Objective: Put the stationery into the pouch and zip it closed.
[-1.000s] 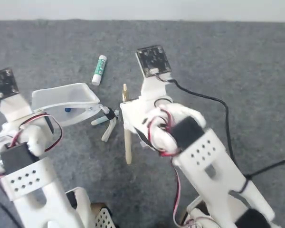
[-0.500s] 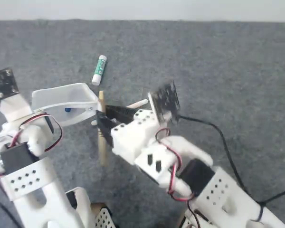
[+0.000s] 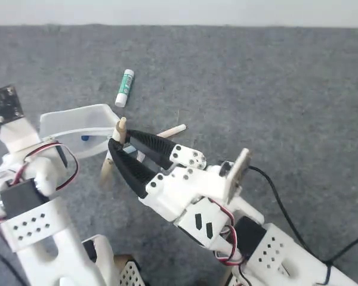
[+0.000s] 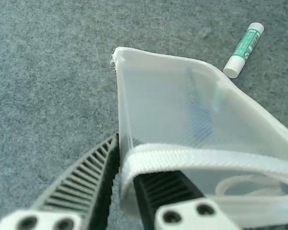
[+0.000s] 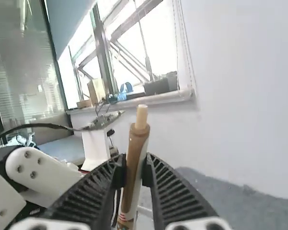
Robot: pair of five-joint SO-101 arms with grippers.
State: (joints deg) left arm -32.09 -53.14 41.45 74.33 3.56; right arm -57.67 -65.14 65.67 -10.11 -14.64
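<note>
Your right gripper [image 3: 119, 139] has swung its clamped stick [image 5: 134, 158] across to the pouch [image 4: 173, 105], whose rim your left gripper [image 4: 127, 166] pinches

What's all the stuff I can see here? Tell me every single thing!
see-through white zip pouch: one, whitish, held up on the left side
small blue item: one, blue, inside the pouch; too unclear to name
green-and-white glue stick: one, lying on the mat beyond the pouch
beige wooden stick: one, tan, gripped beside the pouch
second beige stick: one, tan, on the mat, partly hidden
grey mat: one, covering the table
left gripper: one, black, clamping the pouch
right gripper: one, black, clamping the wooden stick
</note>
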